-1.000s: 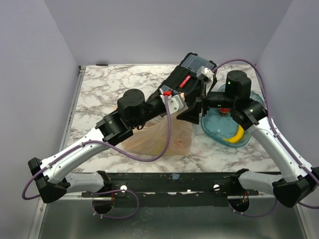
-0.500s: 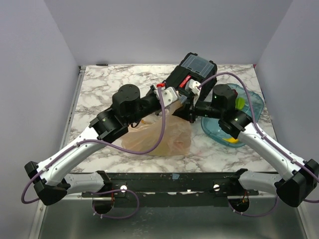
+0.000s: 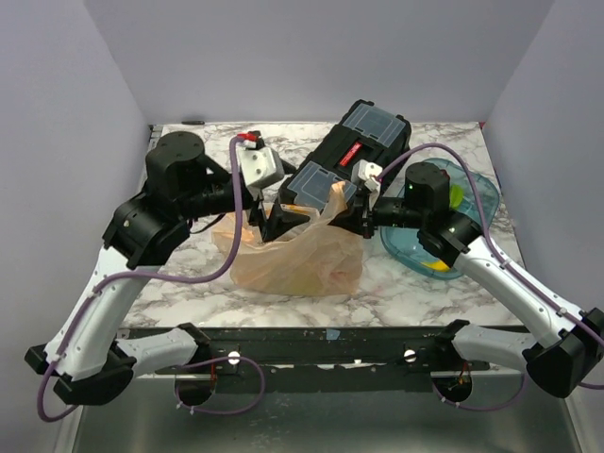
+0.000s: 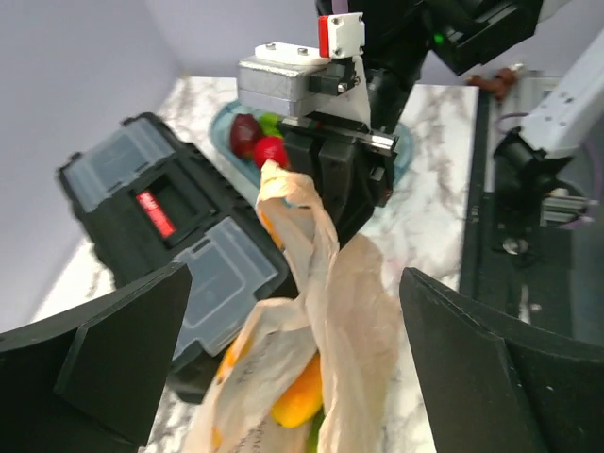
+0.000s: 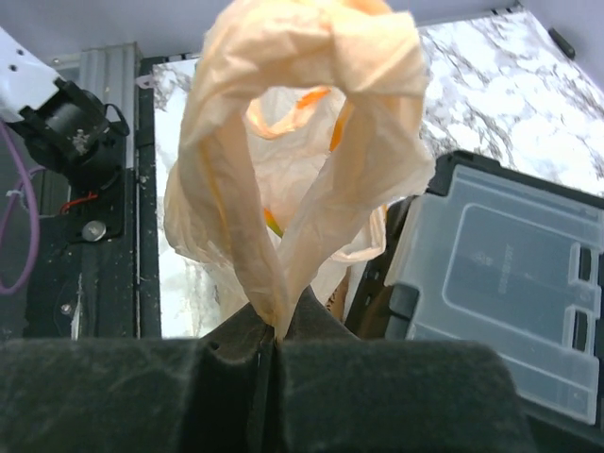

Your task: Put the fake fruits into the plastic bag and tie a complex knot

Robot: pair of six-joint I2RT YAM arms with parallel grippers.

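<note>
Plastic bag [image 3: 302,260] — peach, crinkled, translucent, orange-yellow fake fruits [image 4: 297,404] showing through — slumped just in front of the black toolbox [image 3: 351,151], one handle loop [image 5: 302,142] pinched in the clamped right gripper [image 5: 274,330] and raised, apparently for tying, while the left gripper [image 4: 293,283] gapes wide, empty.

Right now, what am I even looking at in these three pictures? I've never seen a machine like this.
Two robot arms, each ending in a two-finger gripper. One picture looks down from above; the other two come from cameras on the wrists. On the marble table lie a black toolbox, a blue tray with some toy fruits, and a peach plastic bag holding more of them. The right gripper is pinched shut on one bag handle; the left gripper is open.
</note>
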